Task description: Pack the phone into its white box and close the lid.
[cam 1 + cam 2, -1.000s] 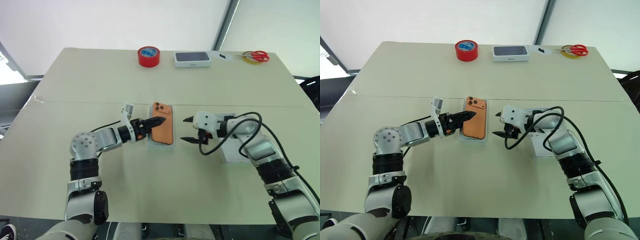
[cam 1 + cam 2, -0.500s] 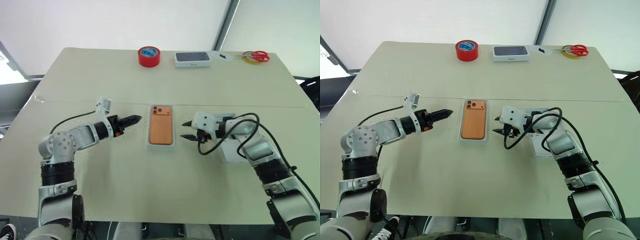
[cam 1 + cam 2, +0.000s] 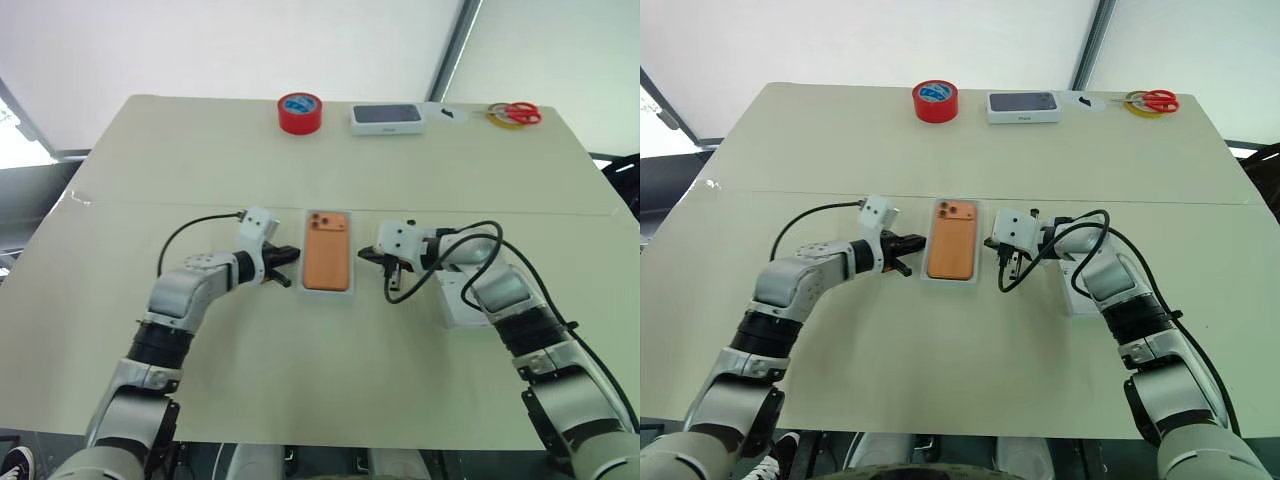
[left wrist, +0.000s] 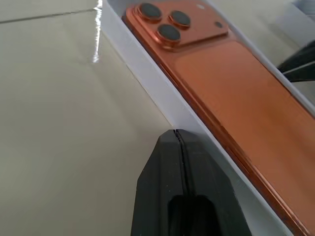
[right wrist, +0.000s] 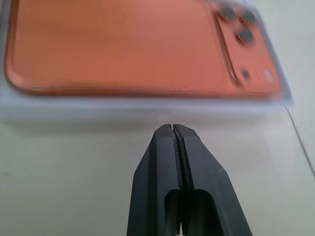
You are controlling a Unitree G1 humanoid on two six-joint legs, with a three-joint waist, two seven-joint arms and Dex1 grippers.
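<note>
We see a wide beige table (image 3: 300, 380) with a seam across its middle, pale walls behind. The phone (image 3: 327, 264) lies back-up in the white box (image 3: 328, 293) at table centre, lenses toward the far edge. Left gripper (image 3: 290, 254) just beside the box's left wall, fingers pressed together, holding nothing. Right gripper (image 3: 364, 255) just beside the right wall, likewise closed and empty. The lid (image 3: 455, 303) lies under the right arm. No writing we can read
</note>
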